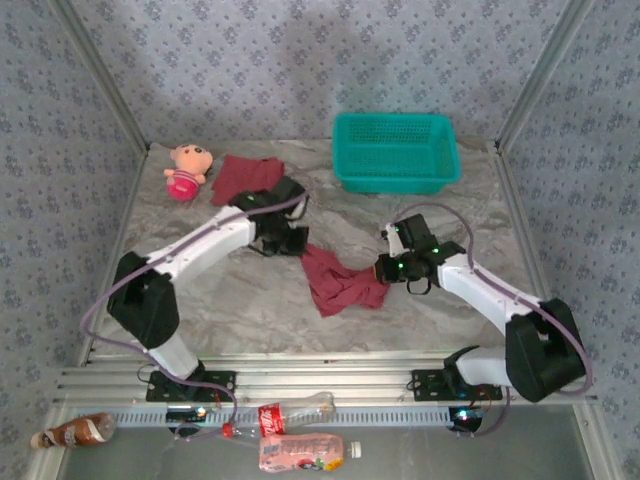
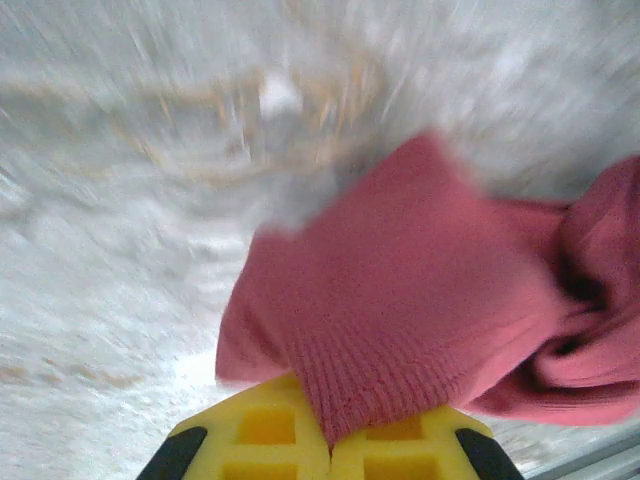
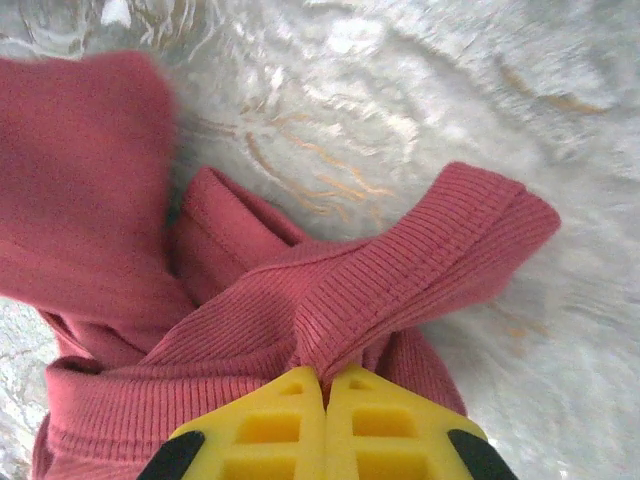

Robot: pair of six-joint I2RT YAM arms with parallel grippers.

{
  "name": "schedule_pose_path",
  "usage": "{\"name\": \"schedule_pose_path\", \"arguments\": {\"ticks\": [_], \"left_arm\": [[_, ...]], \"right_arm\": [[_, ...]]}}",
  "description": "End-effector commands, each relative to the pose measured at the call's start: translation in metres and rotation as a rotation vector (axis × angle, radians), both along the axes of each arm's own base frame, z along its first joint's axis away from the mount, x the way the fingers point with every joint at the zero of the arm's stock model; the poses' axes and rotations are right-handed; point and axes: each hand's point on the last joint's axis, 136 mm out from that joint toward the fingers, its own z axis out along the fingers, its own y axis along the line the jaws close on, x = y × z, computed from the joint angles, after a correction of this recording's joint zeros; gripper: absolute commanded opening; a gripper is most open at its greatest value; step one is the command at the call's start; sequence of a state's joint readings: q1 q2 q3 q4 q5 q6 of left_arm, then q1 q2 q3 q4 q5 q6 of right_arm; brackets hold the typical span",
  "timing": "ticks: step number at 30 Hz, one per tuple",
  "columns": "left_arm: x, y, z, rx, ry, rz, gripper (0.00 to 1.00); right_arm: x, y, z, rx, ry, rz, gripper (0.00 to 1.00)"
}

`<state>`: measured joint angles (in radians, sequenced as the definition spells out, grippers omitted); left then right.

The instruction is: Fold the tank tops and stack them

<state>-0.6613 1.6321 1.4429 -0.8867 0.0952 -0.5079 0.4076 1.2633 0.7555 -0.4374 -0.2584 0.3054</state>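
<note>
Both end effectors are clenched on one garment. Rt end effector (image 3: 325,385): jaws shut on a ribbed strap fold, cloth bunched just to its lt. Lt end effector (image 2: 328,440): jaws shut on a ribbed edge, rest of cloth trailing to its rt. Held tank top (image 1: 340,282) hangs crumpled betw. the two over the counter (image 1: 230,300), long axis lt-to-rt, bulk sagging toward near edge; can't tell if lifted clear. Judgement: next move needs the ends drawn apart along that axis. Farther back, 2nd tank top (image 1: 245,178) lies far-lt just beside doll (image 1: 187,170), nearer lt arm; basket (image 1: 395,152) just rt of centre
</note>
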Motion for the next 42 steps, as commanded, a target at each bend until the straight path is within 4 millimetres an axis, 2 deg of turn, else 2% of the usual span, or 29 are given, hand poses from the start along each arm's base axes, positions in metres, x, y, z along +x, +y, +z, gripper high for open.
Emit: {"name": "schedule_pose_path", "arguments": {"ticks": [1,2,6,8,9,10,11,12,14,17,19,20,22,25,28,30,32,33,34,36,38,39,42], "left_arm": [[0.009,0.037,0.065,0.047,-0.113,0.013,0.0],[0.015,0.043,0.081,0.048,-0.152,0.021,0.0],[0.041,0.069,0.152,0.059,-0.331,0.064,0.0],[0.05,0.082,0.19,0.083,-0.428,0.088,0.0],[0.051,0.089,0.201,0.099,-0.45,0.103,0.0],[0.05,0.094,0.207,0.092,-0.457,0.12,0.0],[0.047,0.098,0.204,0.083,-0.437,0.141,0.0],[0.042,0.103,0.193,0.079,-0.398,0.166,0.0],[0.024,0.111,0.152,0.087,-0.286,0.211,0.0],[-0.008,0.117,0.087,0.038,-0.139,0.297,0.0],[-0.034,0.125,0.027,0.058,-0.018,0.347,0.0],[-0.043,0.125,0.001,0.051,0.031,0.368,0.0],[-0.06,0.116,-0.049,-0.013,0.132,0.414,0.0],[-0.079,0.111,-0.091,-0.008,0.214,0.447,0.0],[-0.096,0.109,-0.1,-0.007,0.254,0.469,0.0],[-0.113,0.108,-0.105,0.012,0.307,0.459,0.02],[-0.126,0.104,-0.099,0.022,0.342,0.419,0.2],[-0.129,0.107,-0.09,0.047,0.339,0.399,0.33],[-0.129,0.111,-0.078,0.068,0.322,0.375,0.42],[-0.117,0.114,-0.053,0.074,0.262,0.325,0.5],[-0.091,0.113,-0.034,0.05,0.199,0.282,0.54],[-0.073,0.112,-0.032,0.055,0.178,0.259,0.55],[-0.026,0.1,-0.042,0.094,0.125,0.164,0.55]], "right_arm": [[0.015,-0.01,0.039,0.085,-0.09,-0.057,0.0],[0.021,-0.012,0.054,0.1,-0.128,-0.059,0.0],[0.056,-0.034,0.135,0.17,-0.34,-0.105,0.0],[0.063,-0.043,0.174,0.15,-0.465,-0.078,0.0],[0.062,-0.043,0.191,0.15,-0.529,-0.064,0.0],[0.059,-0.044,0.198,0.155,-0.559,-0.063,0.0],[0.055,-0.046,0.191,0.164,-0.53,-0.088,0.0],[0.045,-0.046,0.173,0.165,-0.451,-0.1,0.0],[0.023,-0.042,0.139,0.145,-0.344,-0.079,0.0],[-0.013,-0.039,0.081,0.104,-0.175,-0.126,0.0],[-0.041,-0.043,0.028,0.031,-0.011,-0.132,0.0],[-0.049,-0.045,0.01,-0.012,0.035,-0.113,0.0],[-0.068,-0.046,-0.016,-0.073,0.175,-0.075,0.03],[-0.071,-0.039,-0.022,-0.086,0.25,-0.016,0.11],[-0.084,-0.038,-0.017,-0.15,0.315,-0.004,0.14],[-0.095,-0.042,-0.006,-0.181,0.351,0.035,0.23],[-0.081,-0.046,0.017,-0.199,0.255,0.012,0.27],[-0.071,-0.045,0.031,-0.181,0.2,-0.021,0.32],[-0.055,-0.046,0.044,-0.184,0.112,-0.037,0.38],[-0.042,-0.036,0.047,-0.126,0.069,-0.059,0.48],[-0.025,-0.031,0.035,-0.113,0.05,-0.104,0.57],[-0.021,-0.029,0.019,-0.13,0.079,-0.123,0.67],[-0.012,-0.027,-0.021,-0.212,0.115,-0.14,0.7]]}}
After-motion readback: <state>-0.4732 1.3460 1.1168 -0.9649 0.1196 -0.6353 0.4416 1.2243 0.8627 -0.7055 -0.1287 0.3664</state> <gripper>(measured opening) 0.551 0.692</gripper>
